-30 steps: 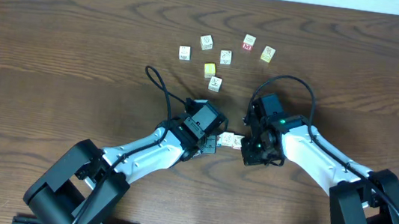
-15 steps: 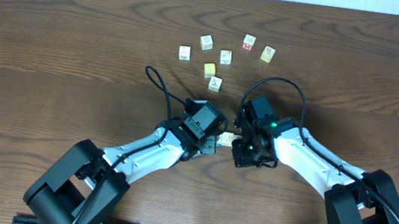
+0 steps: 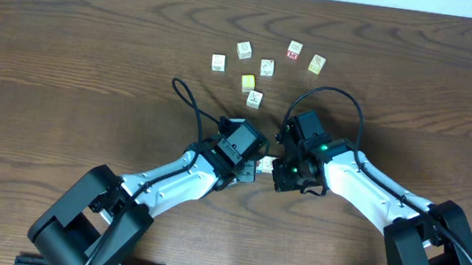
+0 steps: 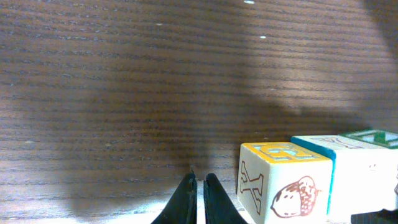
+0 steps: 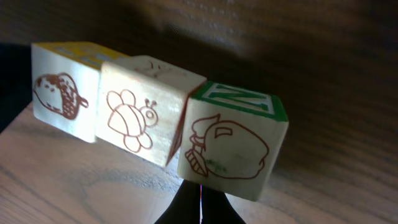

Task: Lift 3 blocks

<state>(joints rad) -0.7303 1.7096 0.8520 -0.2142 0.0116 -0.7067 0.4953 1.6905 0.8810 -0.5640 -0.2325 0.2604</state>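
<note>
Now three blocks (image 5: 149, 121) touch in line; seven cubes (image 3: 267, 66) lie scattered.

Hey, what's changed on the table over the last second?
The right gripper slid left toward the left gripper, closing up the gap around the row of three blocks between them. Both grippers stayed shut; nothing was grasped or released. The left gripper and the loose blocks farther back did not move.
</note>
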